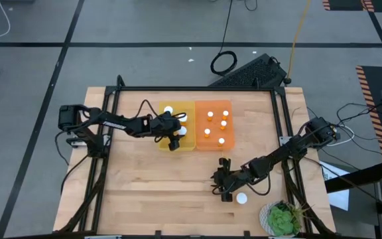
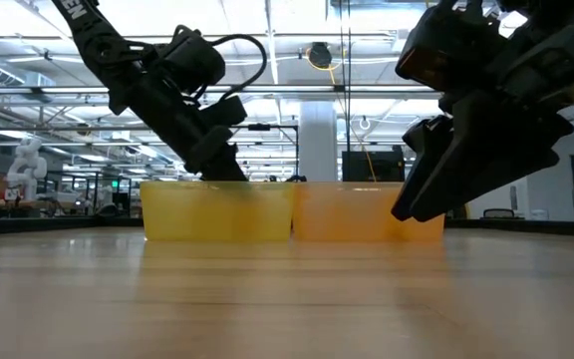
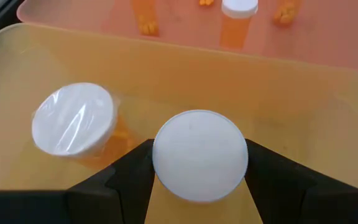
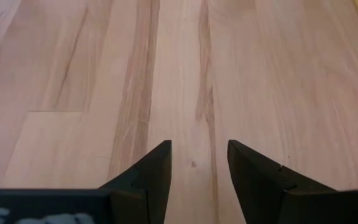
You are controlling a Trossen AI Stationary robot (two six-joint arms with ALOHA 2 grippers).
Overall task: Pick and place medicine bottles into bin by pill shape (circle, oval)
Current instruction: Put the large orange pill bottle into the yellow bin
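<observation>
So the left hand (image 3: 199, 180) is clamped on a medicine bottle (image 3: 199, 155) by its sides, just under the white cap, and it's hanging over the yellow bin (image 1: 178, 126), which makes sense if that's the bin for this pill shape. Gripping below the cap keeps the bottle upright, so it can drop in standing like the other capped bottle (image 3: 73, 119) already sitting in there just beside it. Next door, touching the yellow one, is the orange bin (image 1: 215, 125) with several bottles standing in it, caps up, so the sort looks well along. The right hand (image 4: 197, 163) is down low over bare counter (image 4: 185, 74), fingers apart with nothing between them. In the overhead view there's one more bottle (image 1: 242, 198) lying loose on the counter just beside that hand, so my guess is it's lining up for that one, though the wrist camera doesn't show the bottle at all. There's a green plant (image 1: 285, 219) parked at the counter's near corner, well out of the way of both bins.
</observation>
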